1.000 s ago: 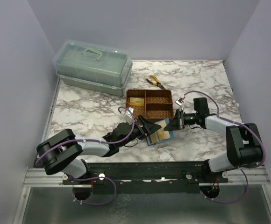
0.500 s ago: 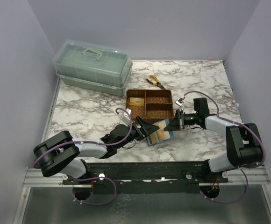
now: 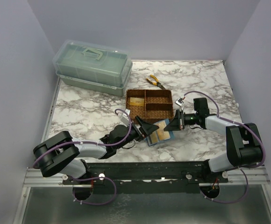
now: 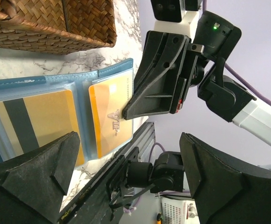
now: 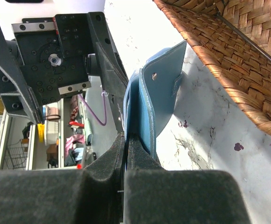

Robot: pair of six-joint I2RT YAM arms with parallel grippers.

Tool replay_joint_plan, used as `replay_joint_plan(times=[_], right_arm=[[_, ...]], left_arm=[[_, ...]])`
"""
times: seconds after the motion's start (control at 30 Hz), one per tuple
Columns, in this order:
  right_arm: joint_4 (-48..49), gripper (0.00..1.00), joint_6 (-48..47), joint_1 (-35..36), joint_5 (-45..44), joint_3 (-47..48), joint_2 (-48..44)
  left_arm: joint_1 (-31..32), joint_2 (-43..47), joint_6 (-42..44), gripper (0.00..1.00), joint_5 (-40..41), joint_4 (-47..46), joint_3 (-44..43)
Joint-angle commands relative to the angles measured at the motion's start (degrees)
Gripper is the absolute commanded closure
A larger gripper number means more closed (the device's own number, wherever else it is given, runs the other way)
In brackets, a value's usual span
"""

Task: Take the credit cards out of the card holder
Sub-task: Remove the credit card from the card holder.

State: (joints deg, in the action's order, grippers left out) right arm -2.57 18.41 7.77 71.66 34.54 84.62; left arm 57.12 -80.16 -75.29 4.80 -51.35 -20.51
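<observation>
The teal-blue card holder (image 3: 160,133) lies open on the marble table in front of the woven tray. In the left wrist view its clear sleeves hold two credit cards: a gold card with a black stripe (image 4: 37,121) and a yellow card (image 4: 110,116). My right gripper (image 3: 169,125) is shut on the card holder's right edge (image 5: 161,88), with a thin blue layer pinched between its jaws (image 5: 126,140). My left gripper (image 3: 145,127) stands wide open at the holder's left side, nothing between its fingers (image 4: 128,140).
The brown woven tray (image 3: 150,104) sits just behind the holder, with a pale gold card (image 3: 136,101) in its left compartment. Yellow-handled pliers (image 3: 154,82) lie further back. A green lidded box (image 3: 92,67) stands at the back left. The table's front rail (image 4: 121,168) is close below.
My left gripper's jaws have spread wider and the arm has shifted slightly to the left. The right gripper and card holder have not moved.
</observation>
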Motion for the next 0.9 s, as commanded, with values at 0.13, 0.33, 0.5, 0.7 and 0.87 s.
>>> replay_joint_plan(times=[0.13,0.33,0.5,0.7,0.87], right_arm=[[2.0,1.00,0.6,-0.4,3.4,-0.4,-1.7],[2.0,1.00,0.7,-0.4,3.6,-0.4,-1.7],[2.0,1.00,0.8,-0.5,3.7,-0.4,-1.8],[2.0,1.00,1.1,-0.5,4.1,-0.4,-1.6],[2.0,1.00,0.9,-0.5,4.2,-0.5,-1.3]], left_arm=[[0.3,0.1,-2.0,0.03,-0.4,-3.1,0.9],[0.3,-0.6,-0.9,0.03,-1.0,-3.6,0.0],[0.3,-0.9,-0.9,0.03,-1.1,-4.3,0.0],[0.3,-0.8,-0.6,0.03,-1.0,-5.2,0.4],[0.3,-0.6,-0.1,0.03,-0.9,-6.1,0.9]])
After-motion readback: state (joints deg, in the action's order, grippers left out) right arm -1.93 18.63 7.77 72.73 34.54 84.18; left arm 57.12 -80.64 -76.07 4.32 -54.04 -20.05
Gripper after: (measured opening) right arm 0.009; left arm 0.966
